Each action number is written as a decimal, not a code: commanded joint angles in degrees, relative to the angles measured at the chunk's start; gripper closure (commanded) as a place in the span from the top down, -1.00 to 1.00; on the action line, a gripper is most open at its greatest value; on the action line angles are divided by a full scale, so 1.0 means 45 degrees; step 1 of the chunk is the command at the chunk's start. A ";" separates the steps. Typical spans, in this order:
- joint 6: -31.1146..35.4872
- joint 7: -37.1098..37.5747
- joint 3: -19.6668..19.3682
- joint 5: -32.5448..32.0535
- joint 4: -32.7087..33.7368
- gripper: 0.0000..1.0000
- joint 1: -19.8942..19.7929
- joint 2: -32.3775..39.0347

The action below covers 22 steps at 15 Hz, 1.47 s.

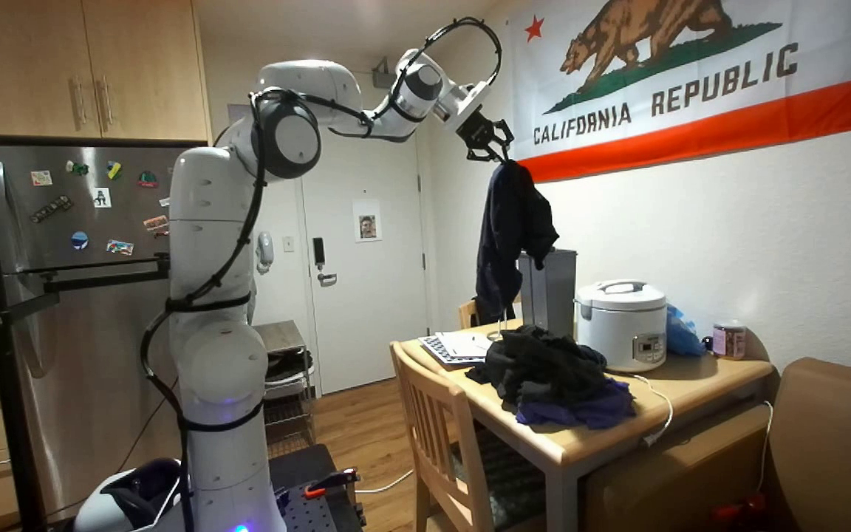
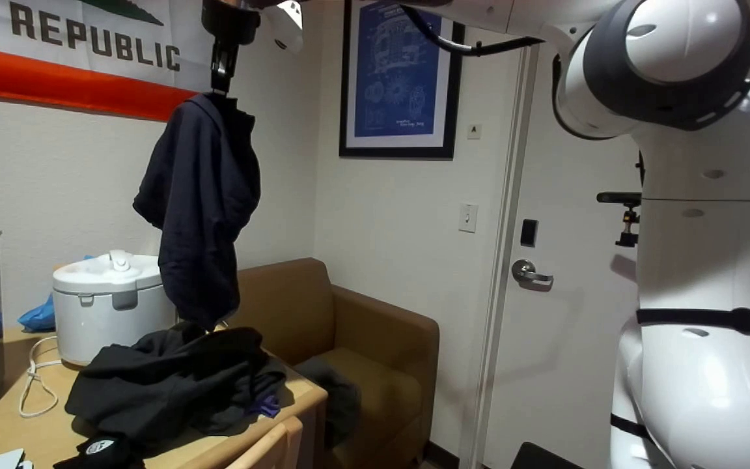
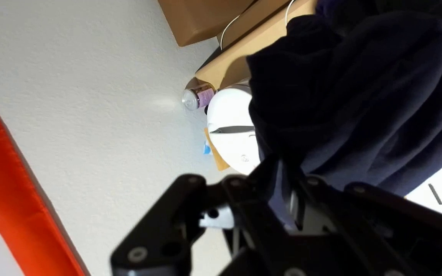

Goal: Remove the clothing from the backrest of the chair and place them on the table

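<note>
Gripping the navy garment [image 2: 202,202], the claw [image 2: 221,90] hangs it lengthwise downward. Only an exterior view shows the framed print [image 2: 403,78].

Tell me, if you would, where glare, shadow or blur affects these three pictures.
In the wrist view, the rice cooker lid washes out to near white, and the fingers look out of focus; in an exterior view, shadow darkens the table along the edge of the black garment; in an exterior view, the hanging navy garment is so dark that few folds show.

California flag [image 1: 699,81] | rice cooker [image 1: 614,332] near gray bin [image 1: 555,292] | magnets [image 1: 80,240] on fridge [image 1: 97,355]
</note>
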 commanded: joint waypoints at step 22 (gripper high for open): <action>0.2148 0.0183 -0.0152 0.0003 0.1237 -0.96 -0.0245 0.3259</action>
